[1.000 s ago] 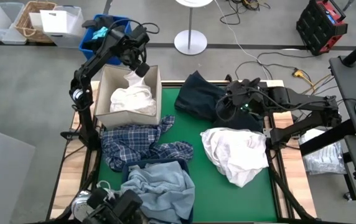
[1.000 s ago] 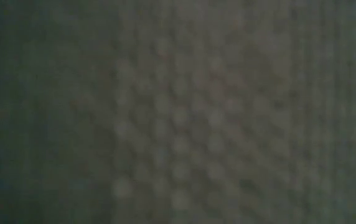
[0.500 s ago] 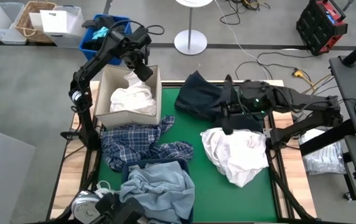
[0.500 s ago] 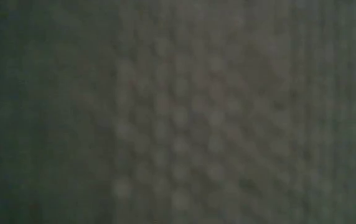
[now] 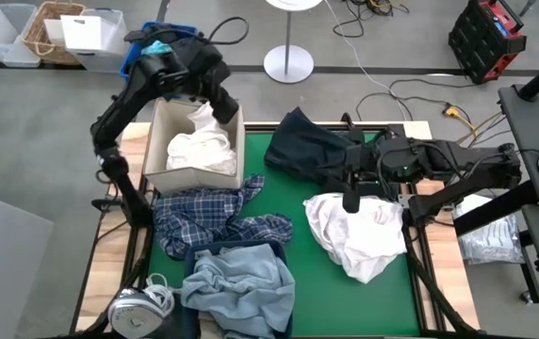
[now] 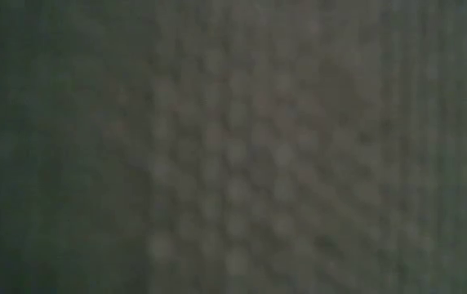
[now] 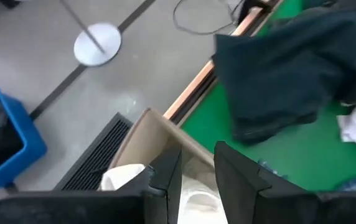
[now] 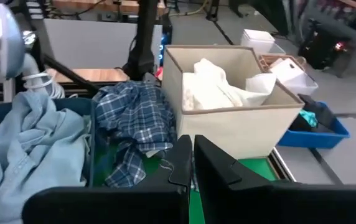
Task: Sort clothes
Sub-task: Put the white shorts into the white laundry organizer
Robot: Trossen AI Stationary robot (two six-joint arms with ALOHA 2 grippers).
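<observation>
Left gripper (image 5: pixel 224 109): hovering over the far right corner of the beige box (image 5: pixel 161 174); jaws standing a narrow gap apart, holding nothing.
White shirts in box (image 5: pixel 197 148): lying bunched inside the box, just below and to the left of the left jaws, not touching them.
Blue bin (image 5: pixel 130 62): sitting on the floor beyond the box, behind the left jaws.
Plaid shirt (image 5: pixel 215 218): spreading over the green worktop (image 5: pixel 317 273) on the near side of the box, well apart from both pairs of jaws.
Light blue denim (image 5: pixel 238 290): lying crumpled at the near edge of the worktop, just beyond the plaid shirt as seen from the left jaws.
Dark navy piece (image 5: pixel 302 149): draping over the far edge of the worktop, between the two grippers, just to the left of the right jaws.
Right gripper (image 5: pixel 351 200): pointing left across the worktop, toward the plaid shirt and the box; jaws nearly together with only a thin slit between them, gripping nothing.
White shirt on worktop: lying heaped directly beneath and on the near side of the right jaws.
Low view: showing only a blur.
</observation>
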